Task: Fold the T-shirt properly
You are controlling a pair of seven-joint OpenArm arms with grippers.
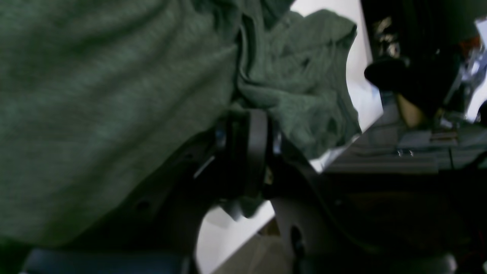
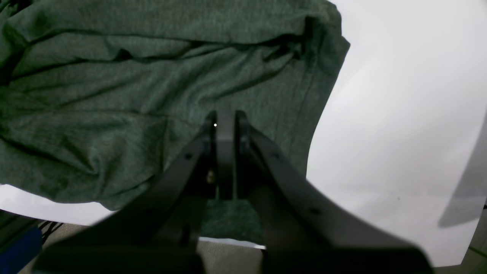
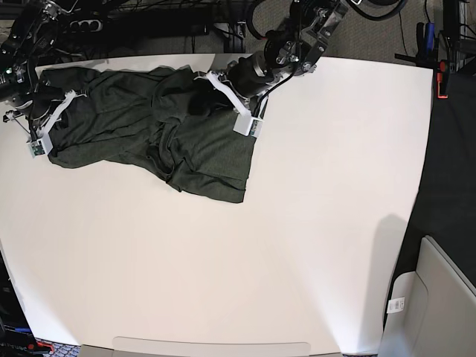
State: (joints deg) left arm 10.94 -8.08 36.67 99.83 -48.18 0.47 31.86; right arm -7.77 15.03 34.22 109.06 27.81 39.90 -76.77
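The T-shirt (image 3: 149,130), dark olive-green, lies crumpled along the far left part of the white table (image 3: 297,238). My left gripper (image 3: 230,104) sits at the shirt's right end. In the left wrist view the left gripper (image 1: 249,118) is shut above the T-shirt (image 1: 95,95); I cannot tell whether it pinches cloth. My right gripper (image 3: 48,123) is at the shirt's left end. In the right wrist view the right gripper (image 2: 224,118) is shut, its tips above the wrinkled T-shirt (image 2: 114,95); I cannot tell whether it pinches cloth.
Bare table (image 2: 399,114) stretches to the right and front of the shirt. Cables and a power strip (image 3: 111,22) lie beyond the far edge. A red-handled tool (image 3: 442,74) and a grey bin (image 3: 439,297) are off the table's right side.
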